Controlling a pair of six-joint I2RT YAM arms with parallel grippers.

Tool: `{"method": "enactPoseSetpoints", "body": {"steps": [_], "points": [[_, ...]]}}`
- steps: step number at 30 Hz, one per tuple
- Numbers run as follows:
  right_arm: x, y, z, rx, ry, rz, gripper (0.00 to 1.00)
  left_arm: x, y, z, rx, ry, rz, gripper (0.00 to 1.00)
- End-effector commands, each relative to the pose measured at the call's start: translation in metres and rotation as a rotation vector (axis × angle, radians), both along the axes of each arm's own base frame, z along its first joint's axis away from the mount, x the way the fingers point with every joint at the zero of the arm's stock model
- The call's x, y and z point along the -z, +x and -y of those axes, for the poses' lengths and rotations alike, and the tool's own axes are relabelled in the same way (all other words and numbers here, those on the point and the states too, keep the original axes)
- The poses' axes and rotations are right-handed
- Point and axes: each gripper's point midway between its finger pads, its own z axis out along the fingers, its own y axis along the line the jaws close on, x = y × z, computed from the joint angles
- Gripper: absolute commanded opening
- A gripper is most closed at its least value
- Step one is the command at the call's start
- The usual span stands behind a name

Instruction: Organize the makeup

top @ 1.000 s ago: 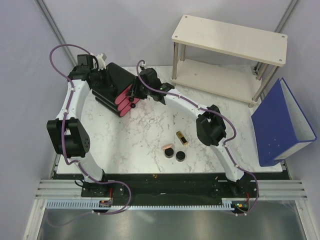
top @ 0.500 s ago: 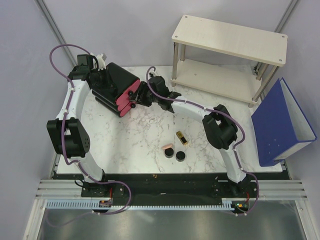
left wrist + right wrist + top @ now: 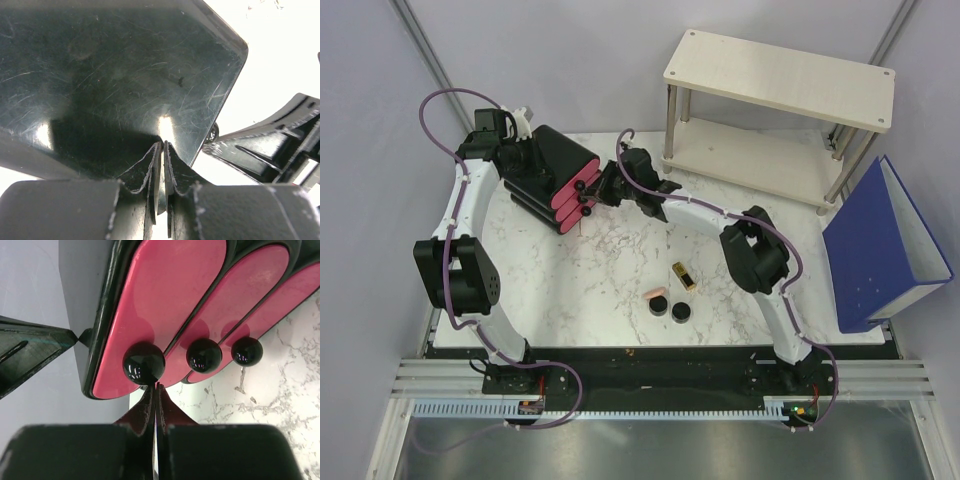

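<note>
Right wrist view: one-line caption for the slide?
Right gripper, shut, tips just below the black knob of the leftmost pink drawer of three, marble table beyond.

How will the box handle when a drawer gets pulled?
Likely rigid: hard glossy box panels. Probably slippery, given that shine and the small round knob. May slide or tip on the smooth table unless braced.

Tilted black box [image 3: 552, 178] with three pink drawers [image 3: 170, 310] at eleven o'clock of the marble table [image 3: 610, 270], pale wooden shelf [image 3: 780, 80] at one o'clock, blue binder [image 3: 880, 250] at three o'clock.
</note>
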Motion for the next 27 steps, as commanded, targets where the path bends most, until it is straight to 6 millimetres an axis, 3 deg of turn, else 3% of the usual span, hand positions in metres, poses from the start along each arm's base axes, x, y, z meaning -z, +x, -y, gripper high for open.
{"method": "enactPoseSetpoints", "body": {"steps": [1,4,5,8,10,12,13,14,15,17,19,27], "points": [[-0.012,0.015,-0.015,0.004,0.067,0.025,0.0,0.084,-0.064,-0.017,-0.002,0.104,-0.383,0.16],[-0.018,0.023,-0.024,0.005,0.094,0.028,0.0,0.084,-0.064,-0.018,-0.004,0.105,-0.385,0.16],[-0.009,0.025,-0.025,0.006,0.091,0.014,0.0,0.084,-0.064,-0.017,-0.002,0.105,-0.383,0.16],[-0.018,0.026,-0.03,-0.007,0.104,0.021,0.0,0.085,-0.065,-0.018,-0.002,0.108,-0.386,0.16],[-0.014,0.022,-0.026,-0.005,0.085,0.016,0.0,0.085,-0.065,-0.019,-0.005,0.111,-0.386,0.16],[-0.025,0.018,-0.018,-0.001,0.077,0.037,0.0,0.085,-0.065,-0.018,-0.002,0.111,-0.384,0.16],[-0.014,0.015,-0.014,0.0,0.055,0.022,0.0,0.085,-0.065,-0.019,-0.003,0.113,-0.384,0.16],[-0.021,0.012,-0.01,-0.001,0.058,0.03,0.01,0.084,-0.065,-0.019,-0.003,0.112,-0.383,0.16],[-0.01,0.008,-0.005,0.0,0.041,0.008,0.03,0.085,-0.065,-0.019,-0.005,0.113,-0.385,0.16],[-0.013,0.004,0.002,-0.003,0.043,0.006,0.15,0.085,-0.065,-0.019,-0.003,0.112,-0.384,0.16],[-0.001,0.0,0.009,0.0,0.034,-0.021,0.27,0.085,-0.064,-0.019,-0.004,0.112,-0.384,0.16],[-0.001,0.0,0.012,-0.028,0.168,-0.045,0.42,0.086,-0.066,-0.019,-0.002,0.109,-0.39,0.16]]}}
